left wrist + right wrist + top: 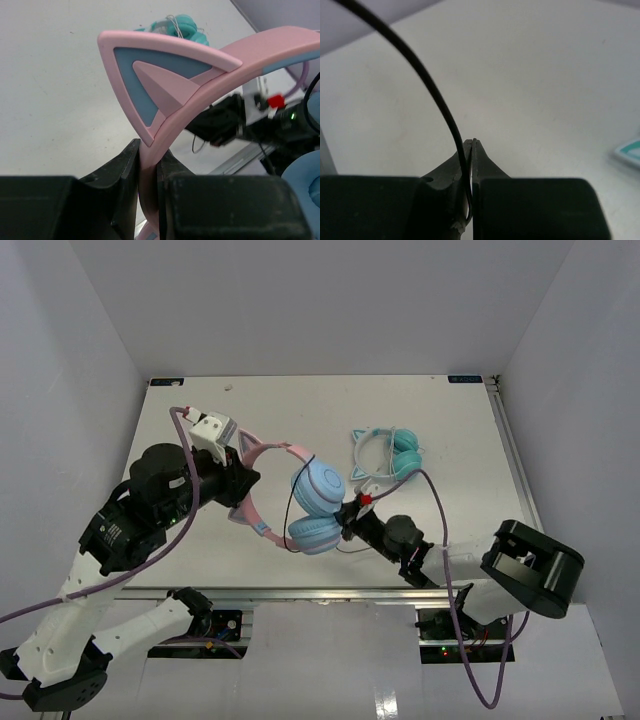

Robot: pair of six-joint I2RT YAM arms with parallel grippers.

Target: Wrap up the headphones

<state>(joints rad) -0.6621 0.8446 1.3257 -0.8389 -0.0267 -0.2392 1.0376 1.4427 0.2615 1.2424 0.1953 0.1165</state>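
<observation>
The pink cat-ear headphones with round light-blue ear cups are held up above the white tabletop, between the two arms. Their headband curves out to the left, and the two cups are stacked one above the other in the top view. The cups hang clear of the surface. The left end effector has its dark fingers clamped onto the bend of the pink headband. In the left wrist view the band runs straight up out of the narrow gap between the two fingers, and a pink ear with a blue inset stands just above them. The right end effector reaches in from the right, just beside the lower cup, with its tips pressed almost together. The only thing between them is the thin black cable, which enters the pinch from above and arcs up and away to the left in the right wrist view. From above, a loop of that cable hangs off the left side of the cups, and a further stretch trails under the lower cup toward the right arm. A second pair of headphones — a pale-blue cat-ear band with teal cups — lies flat on the tabletop behind and to the right, apart from the pink pair. A lilac hose from the right arm passes close by its cups.
</observation>
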